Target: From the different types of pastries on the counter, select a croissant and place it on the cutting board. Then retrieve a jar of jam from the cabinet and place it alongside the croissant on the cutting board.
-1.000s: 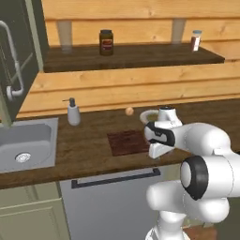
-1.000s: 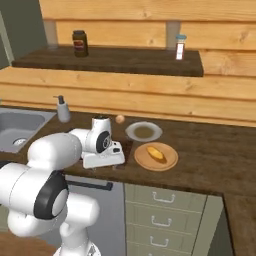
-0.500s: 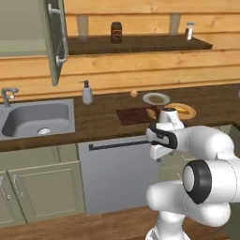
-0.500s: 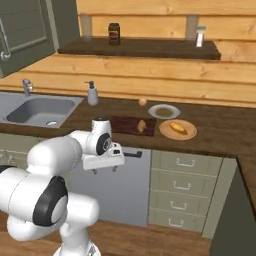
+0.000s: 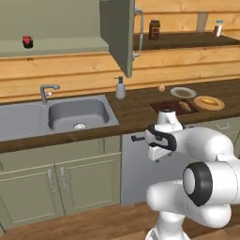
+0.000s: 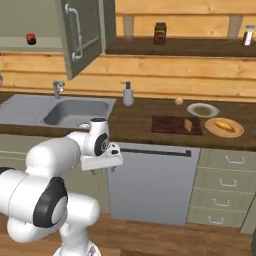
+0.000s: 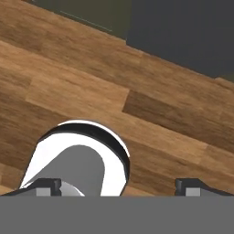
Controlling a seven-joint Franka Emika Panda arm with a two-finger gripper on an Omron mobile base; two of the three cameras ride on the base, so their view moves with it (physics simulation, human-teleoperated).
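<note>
The croissant [image 6: 188,125] lies on the cutting board [image 6: 170,124], but its long way is too small to tell. The red jam jar [image 5: 27,42] stands upright in the cabinet [image 5: 61,44]. The claw [image 7: 117,185] is wide open, holding nothing.

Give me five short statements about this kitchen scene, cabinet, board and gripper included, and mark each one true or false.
1. The cabinet door above the sink is open. True.
2. The jam jar stands on the cutting board. False: it sits inside the cabinet, on its shelf.
3. A pastry lies on the cutting board. True.
4. The gripper is shut on the jam jar. False: its jaws stand wide apart and hold nothing.
5. The soap dispenser stands on the wooden upper shelf. False: it stands on the counter, just to the right of the sink.
</note>
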